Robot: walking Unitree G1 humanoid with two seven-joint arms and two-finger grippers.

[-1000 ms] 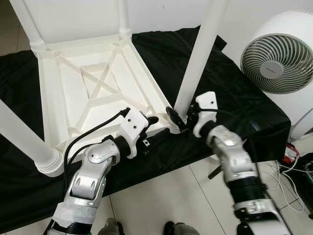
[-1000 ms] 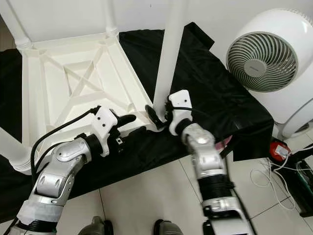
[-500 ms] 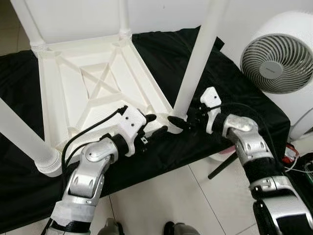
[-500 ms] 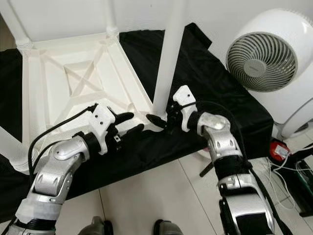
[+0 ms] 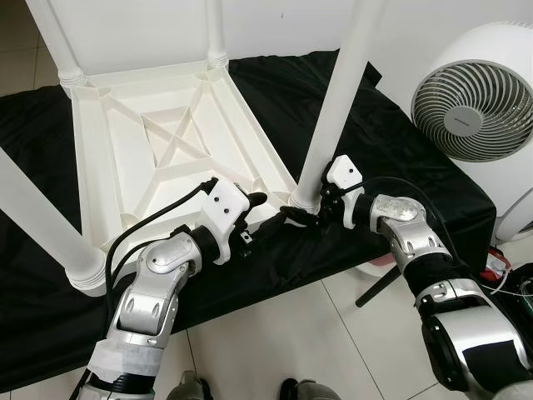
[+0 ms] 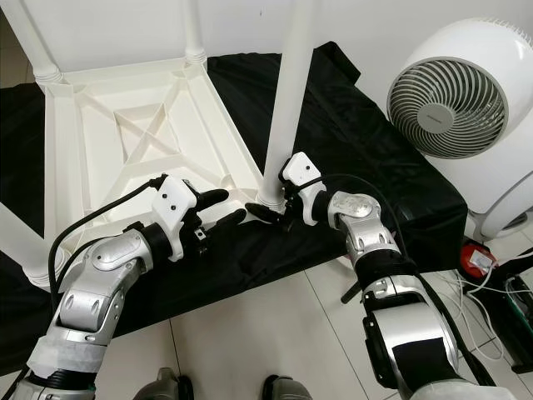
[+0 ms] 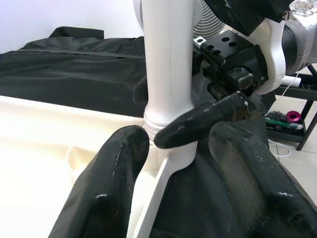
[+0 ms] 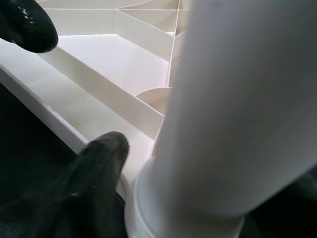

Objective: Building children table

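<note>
The white children's table (image 5: 92, 167) lies upside down on a black cloth, its legs pointing up. At the near right corner stands one white leg (image 5: 341, 92). My right gripper (image 5: 301, 210) grips the base of this leg, with one black finger (image 7: 198, 124) pressed across the collar and the other hidden behind the leg. Just left of that corner, over the table's near rim, my left gripper (image 5: 262, 214) is open, its two fingers (image 7: 114, 188) spread and holding nothing.
Three more legs rise from the table: one at the near left (image 5: 42, 217) and two at the back (image 5: 215, 29). A large white fan (image 5: 479, 92) stands at the right. Cables and a red object (image 5: 500, 262) lie on the tiled floor (image 5: 291, 333) beside the cloth's edge.
My right gripper has turned, moved in and closed around the base of the near right leg, its forearm swinging out to the right. The left gripper has hardly moved.
</note>
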